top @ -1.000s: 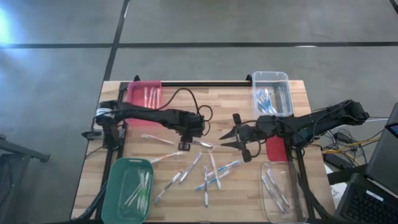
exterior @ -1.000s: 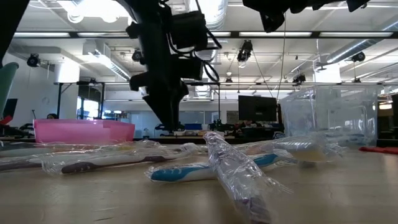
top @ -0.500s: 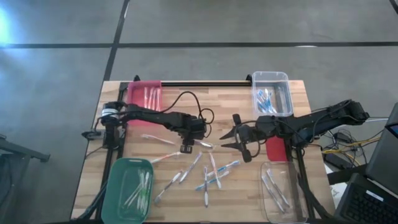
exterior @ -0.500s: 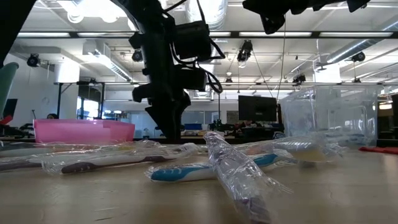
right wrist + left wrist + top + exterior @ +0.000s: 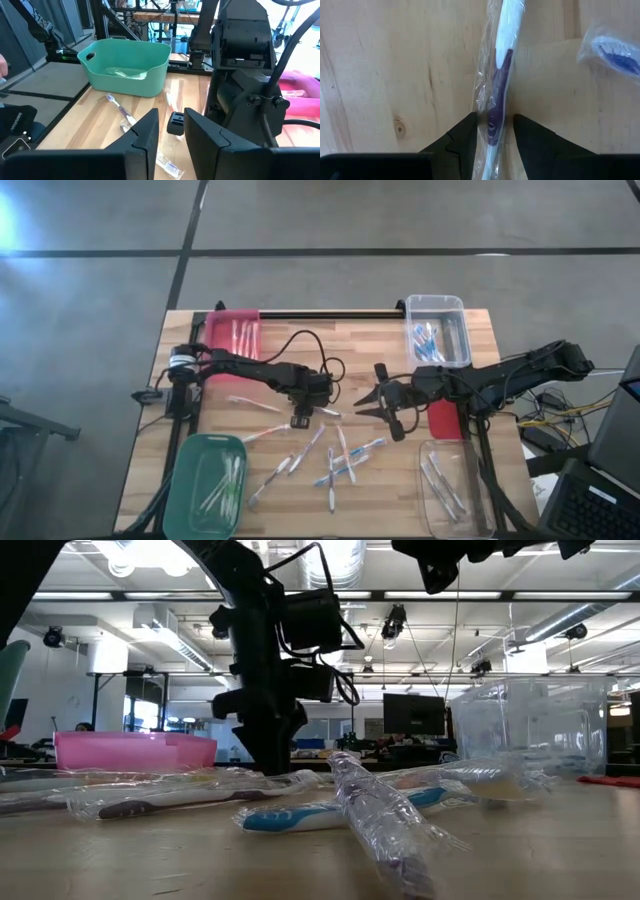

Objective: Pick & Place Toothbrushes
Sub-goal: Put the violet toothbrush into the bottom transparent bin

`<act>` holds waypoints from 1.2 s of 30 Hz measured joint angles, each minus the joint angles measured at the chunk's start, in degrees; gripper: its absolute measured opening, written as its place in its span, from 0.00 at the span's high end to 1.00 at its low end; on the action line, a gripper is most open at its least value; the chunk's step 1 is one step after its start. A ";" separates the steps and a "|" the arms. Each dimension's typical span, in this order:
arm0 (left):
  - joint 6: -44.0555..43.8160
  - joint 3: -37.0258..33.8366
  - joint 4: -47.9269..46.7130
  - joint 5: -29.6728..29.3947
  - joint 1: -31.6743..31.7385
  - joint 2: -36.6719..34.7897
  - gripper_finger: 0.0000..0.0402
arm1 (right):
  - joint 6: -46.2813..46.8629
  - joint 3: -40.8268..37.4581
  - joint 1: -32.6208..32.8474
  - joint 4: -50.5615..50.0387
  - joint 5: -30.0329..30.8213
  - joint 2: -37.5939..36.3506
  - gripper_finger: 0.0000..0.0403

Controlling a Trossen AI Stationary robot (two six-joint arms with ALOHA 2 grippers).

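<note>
On wood table (image 5: 385,70), wrapped toothbrush (image 5: 500,75) btwn left end effector's (image 5: 492,131) unclenched fingers.

Bright ceiling glare, blurred foreground

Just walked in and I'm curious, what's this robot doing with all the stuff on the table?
Two dark arms are sorting wrapped plastic toothbrushes from the wooden table into bins. The left gripper is down at the tabletop with its open fingers either side of a purple-and-white toothbrush in clear wrap, not yet closed on it. The right gripper hovers nearby, holding nothing visible. Several toothbrushes lie loose mid-table; the green bin, pink bin and two clear bins already hold some.
</note>
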 joint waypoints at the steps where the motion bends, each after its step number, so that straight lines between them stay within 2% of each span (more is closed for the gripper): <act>1: 0.00 0.00 0.02 -0.03 0.00 0.01 0.66 | 0.00 0.00 0.00 -0.01 0.00 0.00 0.79; 5: 0.07 -0.07 0.05 -0.08 -0.04 -0.44 0.70 | -0.01 0.00 0.00 0.00 0.00 0.00 0.83; 13: 0.11 0.58 -0.62 -0.16 -0.04 -0.76 0.85 | 0.04 0.00 0.00 0.00 0.00 0.00 0.88; 17: 0.11 1.86 -6.22 -0.77 0.02 -1.18 0.91 | 0.03 0.00 0.00 0.00 0.00 0.00 0.90; 21: -0.30 4.47 -14.52 -5.52 0.02 -2.79 0.95 | 0.04 0.00 0.00 -0.02 0.02 0.00 0.92; 24: -2.67 7.68 -22.19 -10.05 -0.04 -3.64 0.94 | 0.08 0.00 0.00 -0.06 0.02 0.01 0.93; 30: -7.19 13.73 -35.24 -15.20 -1.88 -5.85 0.94 | 0.20 0.00 0.00 -1.22 0.02 0.00 0.93; 36: -8.07 15.44 -39.10 -21.20 -7.39 -10.45 0.96 | 0.20 0.00 -0.02 -2.36 0.04 -0.16 0.93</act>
